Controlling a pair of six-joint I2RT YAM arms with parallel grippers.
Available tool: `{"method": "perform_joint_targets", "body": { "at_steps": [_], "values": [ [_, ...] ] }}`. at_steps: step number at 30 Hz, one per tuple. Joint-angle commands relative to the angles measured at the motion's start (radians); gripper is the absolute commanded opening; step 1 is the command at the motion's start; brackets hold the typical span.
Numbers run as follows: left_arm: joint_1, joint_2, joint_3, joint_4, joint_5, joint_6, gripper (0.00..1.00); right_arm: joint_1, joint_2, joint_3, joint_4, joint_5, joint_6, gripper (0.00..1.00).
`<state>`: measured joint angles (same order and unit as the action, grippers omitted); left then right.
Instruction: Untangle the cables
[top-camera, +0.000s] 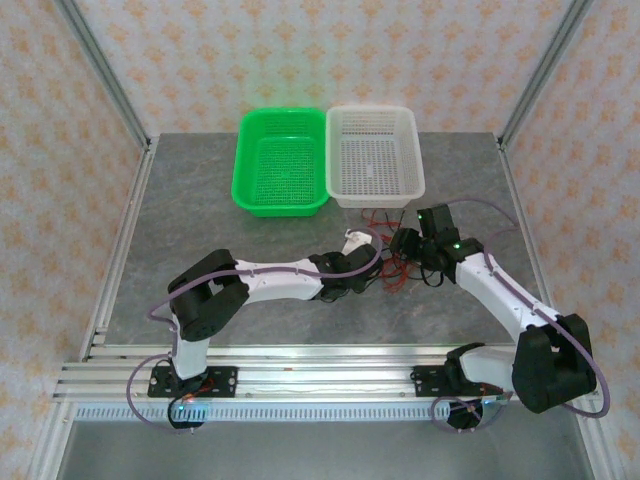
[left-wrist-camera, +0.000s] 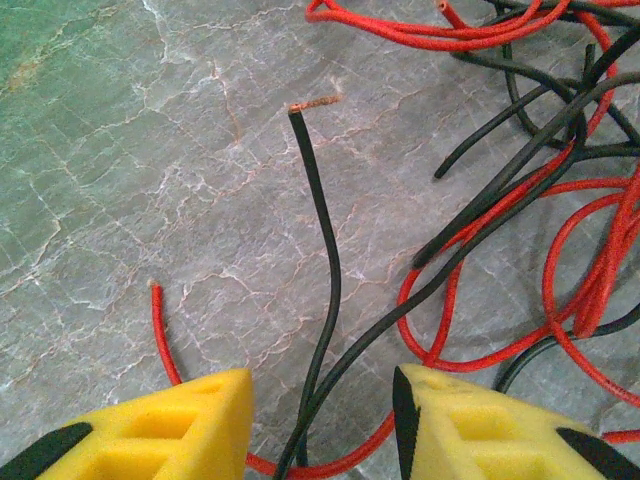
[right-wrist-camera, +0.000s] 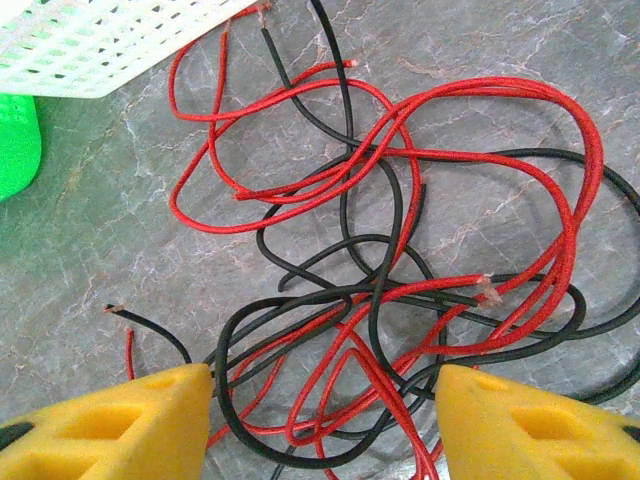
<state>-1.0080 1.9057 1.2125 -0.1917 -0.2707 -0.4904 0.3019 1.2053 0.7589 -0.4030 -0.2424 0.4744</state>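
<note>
Beside the white basket (top-camera: 375, 190) the cables (right-wrist-camera: 380, 300) lie tangled; left gripper (left-wrist-camera: 320, 378) and right gripper (right-wrist-camera: 322, 375) both hang spread over them

Both arms reach forward from their bases and bend inward, their wrists meeting above the cables (right-wrist-camera: 385, 155). The left gripper (left-wrist-camera: 320, 385) hangs low at the tangle's left edge, jaws parted. The right gripper (right-wrist-camera: 325, 375) hangs over its middle, jaws parted wider.

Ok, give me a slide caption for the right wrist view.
Right end effector, jaws apart, poised over tangled red and black cables beside the white basket.
</note>
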Motion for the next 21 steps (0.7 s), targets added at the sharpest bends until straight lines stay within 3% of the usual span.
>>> {"method": "perform_joint_targets", "body": {
  "at_steps": [1,8,18,21],
  "values": [
    [-0.003,0.034,0.005,-0.024,-0.024,0.020,0.41,-0.002,-0.015,-0.004,0.013,0.001,0.008,0.60],
    [0.013,0.060,-0.001,0.018,-0.033,0.024,0.34,-0.001,-0.020,-0.004,0.009,-0.001,0.007,0.54],
    [0.020,0.009,-0.018,0.037,-0.034,0.014,0.00,-0.002,-0.020,-0.014,0.013,-0.009,0.017,0.42],
    [0.013,-0.080,-0.037,0.027,-0.031,0.001,0.00,-0.003,-0.019,-0.031,0.033,-0.030,0.031,0.42]
  ]
}}
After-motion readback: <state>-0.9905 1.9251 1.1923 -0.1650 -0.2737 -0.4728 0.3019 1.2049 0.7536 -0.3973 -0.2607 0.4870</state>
